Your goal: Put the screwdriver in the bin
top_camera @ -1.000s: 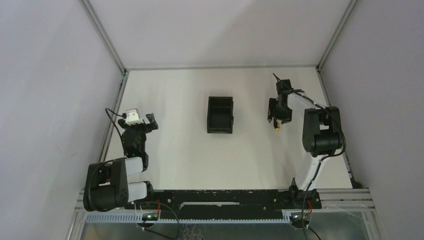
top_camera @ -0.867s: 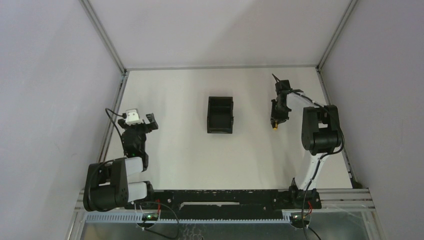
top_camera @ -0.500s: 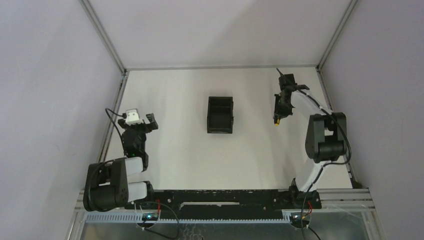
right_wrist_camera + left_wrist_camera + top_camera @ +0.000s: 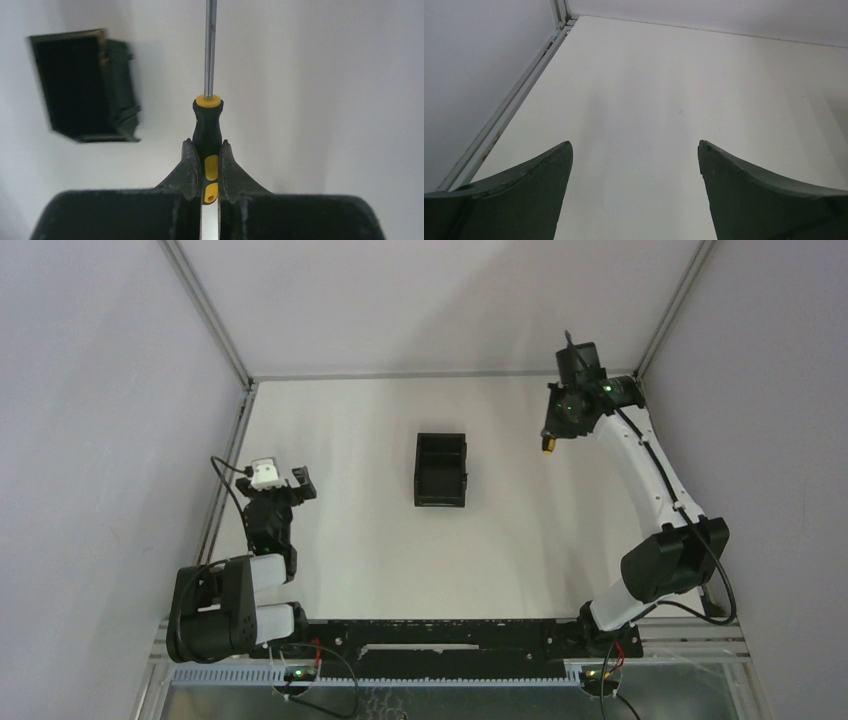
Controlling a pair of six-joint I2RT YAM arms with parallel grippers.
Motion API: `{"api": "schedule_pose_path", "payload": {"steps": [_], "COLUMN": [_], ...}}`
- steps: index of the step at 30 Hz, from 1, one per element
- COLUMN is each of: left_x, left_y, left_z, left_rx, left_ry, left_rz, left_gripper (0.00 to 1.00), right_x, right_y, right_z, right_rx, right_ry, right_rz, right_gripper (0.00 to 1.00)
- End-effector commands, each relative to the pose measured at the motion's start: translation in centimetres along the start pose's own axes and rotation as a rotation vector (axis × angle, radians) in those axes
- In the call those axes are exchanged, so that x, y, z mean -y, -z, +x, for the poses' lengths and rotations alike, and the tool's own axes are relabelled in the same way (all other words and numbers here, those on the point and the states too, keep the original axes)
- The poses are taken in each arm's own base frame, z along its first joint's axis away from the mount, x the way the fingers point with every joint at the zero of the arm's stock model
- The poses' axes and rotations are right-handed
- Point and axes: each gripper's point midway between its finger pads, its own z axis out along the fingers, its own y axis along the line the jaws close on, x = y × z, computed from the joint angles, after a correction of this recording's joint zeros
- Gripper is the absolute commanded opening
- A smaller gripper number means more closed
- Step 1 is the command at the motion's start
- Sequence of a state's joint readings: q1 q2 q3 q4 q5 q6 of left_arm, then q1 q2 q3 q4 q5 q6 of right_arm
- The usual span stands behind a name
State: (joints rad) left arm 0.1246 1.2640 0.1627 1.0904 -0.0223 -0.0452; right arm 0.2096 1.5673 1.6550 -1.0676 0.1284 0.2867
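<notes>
While the right gripper (image 4: 205,150) pinches the screwdriver (image 4: 208,117) by its black and yellow handle, the thin metal shaft points straight up to the top edge of the right wrist view. The two fingers are pressed tight on the handle, one on each side, and a bit of yellow shows between them.

In the view from above, this gripper (image 4: 556,430) is in the upper right of the frame, held above the white table (image 4: 350,550) at the end of a long, stretched-out arm. Only the yellow end of the screwdriver (image 4: 548,446) peeks out below it there.

The bin (image 4: 440,502) is black and sits on the table near the middle of the frame. It is well apart from the screwdriver, to its left and a little lower. In the right wrist view the bin (image 4: 120,85) is in the upper left, with its open top showing and dark inside. The screwdriver is not in it yet.

The left gripper (image 4: 278,483) is at the left side of the top view, near the table's left edge. In the left wrist view its two dark fingers (image 4: 534,185) stand wide apart, at the lower left and lower right, with white table showing between them.
</notes>
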Motion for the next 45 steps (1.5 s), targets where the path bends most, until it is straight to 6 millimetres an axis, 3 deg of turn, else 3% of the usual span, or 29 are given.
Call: {"api": "schedule_pose_path", "payload": {"steps": [1, 4, 7, 10, 14, 19, 24, 33, 35, 38, 42, 44, 45], "left_x": [0.0, 0.0, 0.0, 0.0, 0.0, 0.0, 0.0, 0.0, 0.0, 0.0, 0.0, 0.0, 0.0], "left_y": [-0.1, -0.1, -0.1, -0.1, -0.1, -0.1, -0.1, -0.1, -0.1, -0.1, -0.1, -0.1, -0.1], "left_z": [-1.0, -0.9, -0.9, -0.9, -0.9, -1.0, -1.0, -1.0, -0.9, -0.9, -1.0, -1.0, -0.9], "left_rx": [0.037, 0.036, 0.034, 0.036, 0.036, 0.037, 0.037, 0.037, 0.035, 0.036, 0.037, 0.037, 0.035], "left_ry": [-0.005, -0.004, -0.004, -0.004, -0.004, -0.003, -0.004, -0.003, -0.003, -0.003, -0.004, -0.004, -0.004], "left_rz": [-0.001, -0.001, -0.001, -0.002, -0.001, -0.002, -0.002, -0.002, -0.002, -0.003, -0.002, -0.001, -0.002], "left_gripper": [1.00, 1.00, 1.00, 1.00, 1.00, 1.00, 1.00, 1.00, 1.00, 1.00, 1.00, 1.00, 1.00], "right_x": [-5.7, -10.6, -15.2, -18.7, -21.4, -22.3, -22.5, -22.8, -23.0, -23.5, -23.8, -23.2, -22.3], "right_y": [3.5, 3.7, 2.5, 0.7, -3.0, -7.7, -10.9, -13.9, -13.9, -12.0, -6.9, -4.0, -2.4], "right_z": [0.2, 0.5, 1.0, 1.5, 2.6, 5.2, 8.1, 9.7, 9.7, 8.4, 5.6, 4.1, 3.1], "right_rx": [0.022, 0.045, 0.062, 0.087, 0.131, 0.100, 0.066, 0.035, 0.035, 0.072, 0.166, 0.226, 0.270], "right_ry": [-0.002, 0.027, 0.076, 0.183, 0.334, 0.399, 0.465, 0.457, 0.437, 0.419, 0.387, 0.356, 0.333], "right_rz": [-0.105, -0.207, -0.284, -0.328, -0.320, -0.332, -0.370, -0.358, -0.361, -0.382, -0.414, -0.429, -0.419], "right_gripper": [0.06, 0.06, 0.10, 0.16, 0.21, 0.28, 0.36, 0.49, 0.55, 0.61, 0.65, 0.72, 0.82]}}
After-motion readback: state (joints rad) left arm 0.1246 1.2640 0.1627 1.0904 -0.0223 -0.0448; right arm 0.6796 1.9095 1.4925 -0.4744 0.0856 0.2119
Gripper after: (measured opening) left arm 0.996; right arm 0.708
